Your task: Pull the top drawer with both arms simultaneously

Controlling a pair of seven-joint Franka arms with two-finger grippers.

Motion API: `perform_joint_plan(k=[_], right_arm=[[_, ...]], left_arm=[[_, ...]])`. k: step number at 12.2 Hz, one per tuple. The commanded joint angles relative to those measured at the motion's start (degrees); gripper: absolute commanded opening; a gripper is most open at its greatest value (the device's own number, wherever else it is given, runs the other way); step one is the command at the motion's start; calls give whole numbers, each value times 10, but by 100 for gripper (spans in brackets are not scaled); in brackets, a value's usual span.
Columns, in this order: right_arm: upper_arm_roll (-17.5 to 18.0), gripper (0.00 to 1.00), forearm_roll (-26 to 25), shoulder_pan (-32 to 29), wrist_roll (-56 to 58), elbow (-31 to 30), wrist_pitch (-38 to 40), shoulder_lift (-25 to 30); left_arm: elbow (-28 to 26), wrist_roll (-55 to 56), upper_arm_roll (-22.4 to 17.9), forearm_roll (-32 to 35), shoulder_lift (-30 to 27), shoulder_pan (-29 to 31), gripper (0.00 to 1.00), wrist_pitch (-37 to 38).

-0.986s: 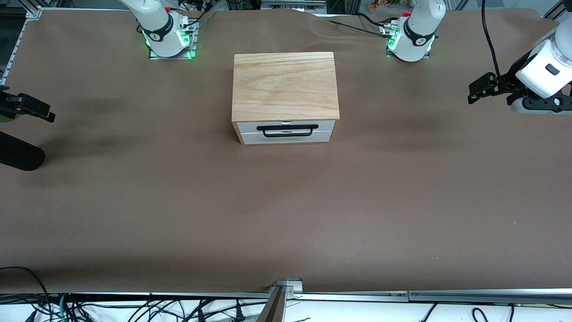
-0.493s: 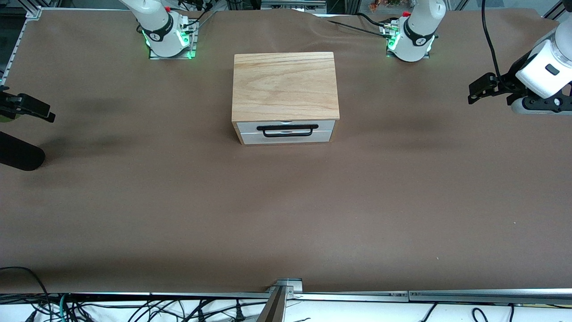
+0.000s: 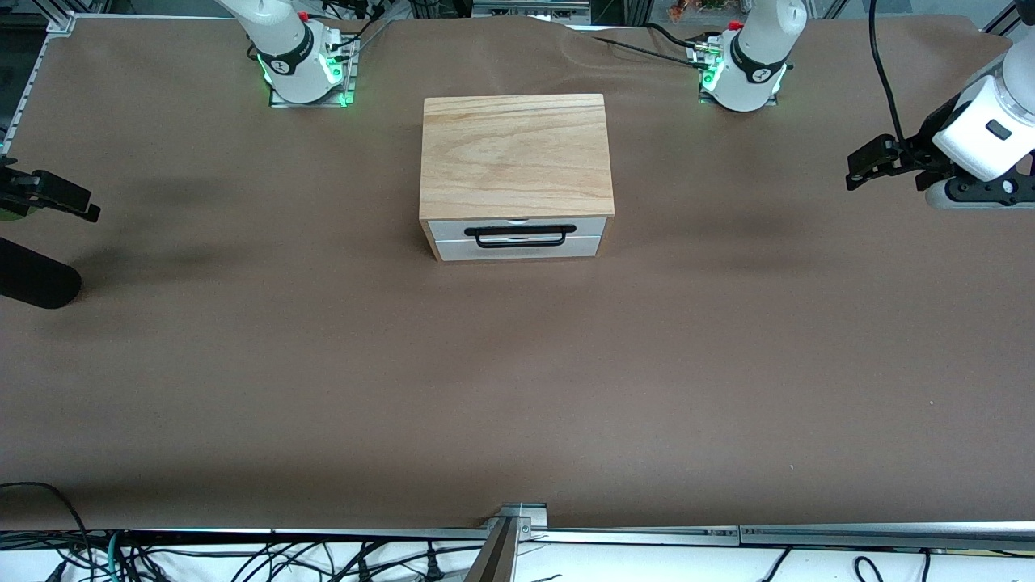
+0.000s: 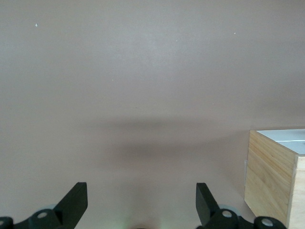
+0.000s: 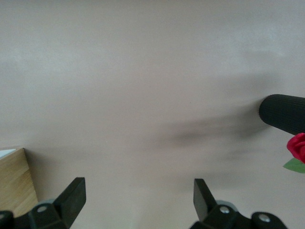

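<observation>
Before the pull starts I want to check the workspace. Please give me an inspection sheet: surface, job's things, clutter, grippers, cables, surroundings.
Surface: brown table cover, bare around the cabinet.
Job's things: top drawer shut, flush in the light-wood cabinet; black bar handle untouched.
Clutter: a black cylinder at the right arm's end of the table; a red flower shows beside it.
Grippers: left gripper open, over the left arm's end of the table; right gripper open, over the right arm's end; both apart from the cabinet.
Cables: black cable hanging at the left arm.
Surroundings: loose wires below the table's near edge.
</observation>
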State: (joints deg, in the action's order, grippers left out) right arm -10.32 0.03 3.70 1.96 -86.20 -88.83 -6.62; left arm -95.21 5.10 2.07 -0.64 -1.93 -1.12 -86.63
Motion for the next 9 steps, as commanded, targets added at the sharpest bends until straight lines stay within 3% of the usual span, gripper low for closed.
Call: perform_joint_plan(k=[1, 3, 5, 8, 9], right_arm=[[8, 100, -1, 5, 0, 1, 1, -15], [9, 100, 1, 14, 4, -3, 2, -43], [9, 100, 37, 17, 7, -4, 11, -49], [7, 100, 234, 16, 15, -17, 12, -66], [7, 100, 274, 16, 15, -17, -5, -81]], left_arm=[[20, 8, 3, 14, 25, -1, 100, 6], [20, 10, 2, 11, 36, -3, 100, -18], [20, 10, 2, 11, 47, -3, 100, -63], [15, 4, 2, 7, 75, -4, 100, -127], [8, 2, 2, 6, 83, -4, 100, -154]])
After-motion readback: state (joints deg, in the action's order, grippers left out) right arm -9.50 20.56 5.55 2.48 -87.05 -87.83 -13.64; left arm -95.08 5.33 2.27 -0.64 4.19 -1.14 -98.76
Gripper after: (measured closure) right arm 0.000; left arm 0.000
